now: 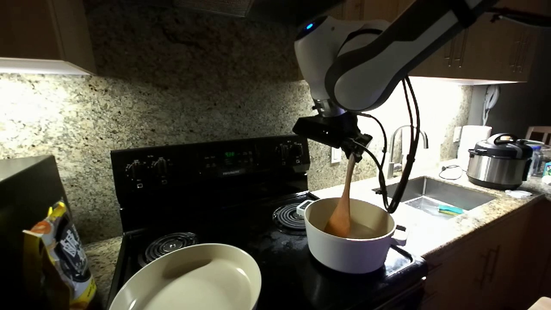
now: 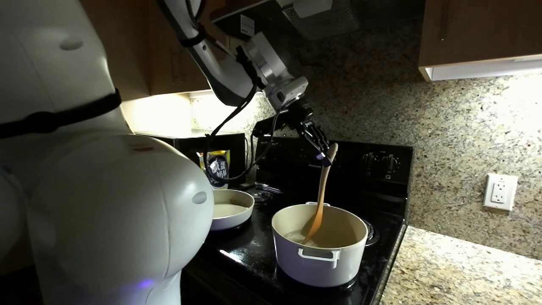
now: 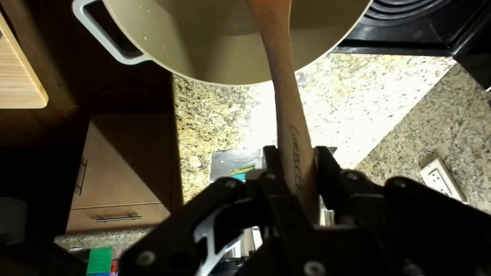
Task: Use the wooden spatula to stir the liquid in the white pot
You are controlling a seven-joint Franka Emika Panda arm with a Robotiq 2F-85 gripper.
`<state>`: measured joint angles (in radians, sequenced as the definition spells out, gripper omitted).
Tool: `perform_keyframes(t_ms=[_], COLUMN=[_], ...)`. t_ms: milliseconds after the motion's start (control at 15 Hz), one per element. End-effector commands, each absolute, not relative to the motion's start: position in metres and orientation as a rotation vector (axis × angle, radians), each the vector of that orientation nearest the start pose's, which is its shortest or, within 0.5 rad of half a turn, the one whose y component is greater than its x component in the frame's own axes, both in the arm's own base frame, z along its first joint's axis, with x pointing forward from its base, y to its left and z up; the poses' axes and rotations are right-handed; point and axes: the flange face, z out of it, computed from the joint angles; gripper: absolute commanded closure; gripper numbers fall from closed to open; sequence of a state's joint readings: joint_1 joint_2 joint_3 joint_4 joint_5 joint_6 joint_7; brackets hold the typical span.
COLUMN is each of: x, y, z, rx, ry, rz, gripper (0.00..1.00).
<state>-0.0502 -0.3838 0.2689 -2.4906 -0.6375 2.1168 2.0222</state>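
1. Your jaws are gripping the wooden spatula (image 1: 346, 197) just short of its handle's end; below them, its wide end is slanting into the white pot (image 1: 349, 255).
2. For stirring, you are likely wanting slow, level circles, sweeping low without scraping the wall, lest the handle start twisting between the jaws.
3. Below the jaws, the spatula is looking slim, then broader and deeper orange; dark lettering (image 3: 296, 155) is running in between them.
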Motion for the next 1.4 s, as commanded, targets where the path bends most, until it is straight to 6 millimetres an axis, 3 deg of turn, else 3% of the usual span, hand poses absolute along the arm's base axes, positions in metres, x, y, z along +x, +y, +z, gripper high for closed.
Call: perform_keyframes(t_ms=[0,467,733,867,1000,1333], x=[0.445,0.488,0.493,0.492,0.492,0.5], y=[0.068,0.048,0.023,0.02,0.025,0.061], z=[0.415,0.42,0.421,0.415,0.409,0.401], rx=[-2.439,-2.424,-2.389,-2.411,-2.464,-2.642], ry=[2.316,2.408,2.532,2.552,2.524,2.279], rz=[-0.977,-1.014,-0.981,-0.951,-0.919,-0.862], gripper=[0.91,0.91,0.91,0.91,0.91,0.9])
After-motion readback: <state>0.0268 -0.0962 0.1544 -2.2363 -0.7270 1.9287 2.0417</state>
